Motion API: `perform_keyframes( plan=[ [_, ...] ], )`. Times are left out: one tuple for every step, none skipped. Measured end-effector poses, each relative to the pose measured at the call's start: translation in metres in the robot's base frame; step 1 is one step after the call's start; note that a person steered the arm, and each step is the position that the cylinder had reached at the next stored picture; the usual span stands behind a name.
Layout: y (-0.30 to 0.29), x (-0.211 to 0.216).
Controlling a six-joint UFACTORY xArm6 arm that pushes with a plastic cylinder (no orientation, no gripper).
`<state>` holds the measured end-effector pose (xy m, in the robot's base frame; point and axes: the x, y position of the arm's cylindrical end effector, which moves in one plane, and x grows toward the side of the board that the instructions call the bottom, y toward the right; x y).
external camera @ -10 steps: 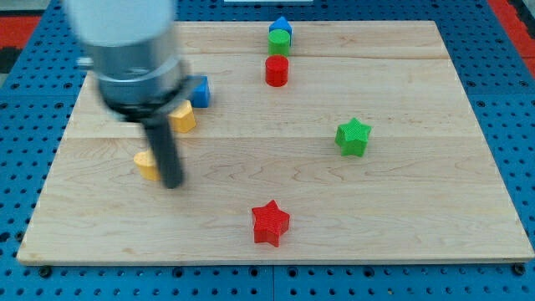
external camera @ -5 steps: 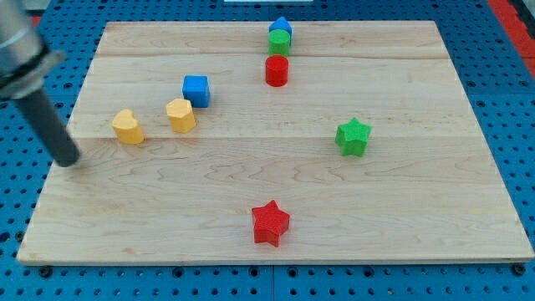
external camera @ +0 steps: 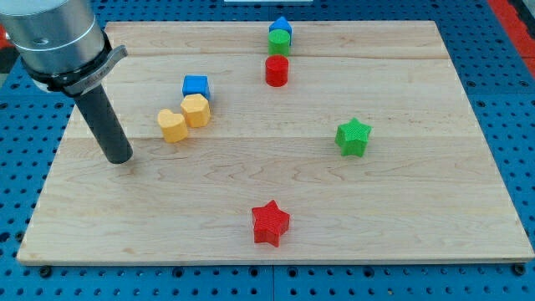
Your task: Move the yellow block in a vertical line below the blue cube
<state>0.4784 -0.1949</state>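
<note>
The blue cube (external camera: 196,86) sits on the wooden board's upper left part. A yellow hexagonal block (external camera: 196,110) lies just below it, touching it. A second yellow block, heart-shaped (external camera: 171,125), lies against the first one's lower left side. My tip (external camera: 119,159) rests on the board to the left of and slightly below the heart-shaped yellow block, apart from it.
A small blue block (external camera: 282,26), a green cylinder (external camera: 278,42) and a red cylinder (external camera: 277,71) stand in a column at the top centre. A green star (external camera: 353,136) lies at the right. A red star (external camera: 270,223) lies at the bottom centre. The board's left edge (external camera: 52,163) is near my tip.
My tip moved right from the board's left edge. The heart-shaped yellow block shifted right against the hexagonal one, which moved right to sit under the blue cube.
</note>
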Motion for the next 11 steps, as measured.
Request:
perform_keyframes(
  plan=[
    [-0.002, -0.049],
    [0.014, -0.072],
    [0.061, -0.037],
    [0.052, -0.025],
    [0.092, -0.045],
    [0.065, 0.026],
    [0.130, 0.025],
    [0.177, -0.022],
    [0.138, -0.023],
    [0.099, -0.025],
    [0.140, -0.023]
  ],
)
